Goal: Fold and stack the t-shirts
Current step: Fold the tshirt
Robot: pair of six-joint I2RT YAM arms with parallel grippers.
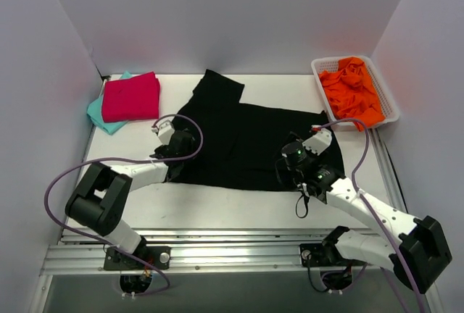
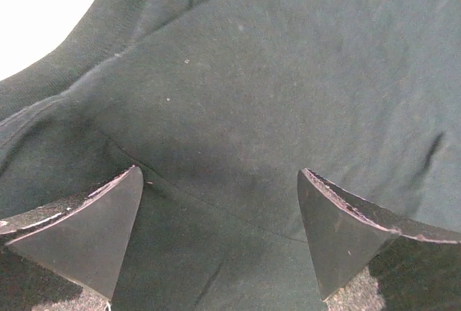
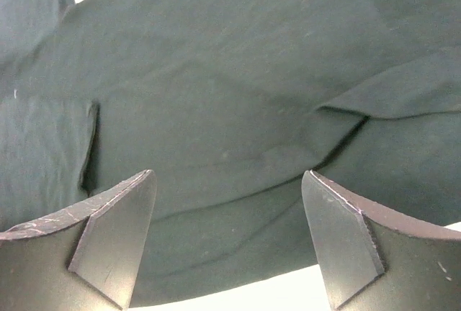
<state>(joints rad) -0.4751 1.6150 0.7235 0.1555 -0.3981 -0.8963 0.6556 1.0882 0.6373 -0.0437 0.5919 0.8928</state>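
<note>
The large black t-shirt (image 1: 246, 143) lies spread on the white table (image 1: 239, 204), one sleeve pointing to the back. A folded magenta-pink shirt (image 1: 131, 96) lies on a teal shirt (image 1: 101, 117) at the back left. My left gripper (image 1: 176, 146) hovers over the black shirt's left edge, jaws open, only cloth (image 2: 238, 109) between the fingers (image 2: 94, 235). My right gripper (image 1: 299, 159) is over the shirt's right near part, jaws open above the hem (image 3: 238, 253), nothing held.
A white basket (image 1: 388, 99) with orange cloth (image 1: 351, 88) stands at the back right. White walls close in the table on three sides. Purple cables loop beside each arm. A metal rail (image 1: 217, 255) runs along the near edge.
</note>
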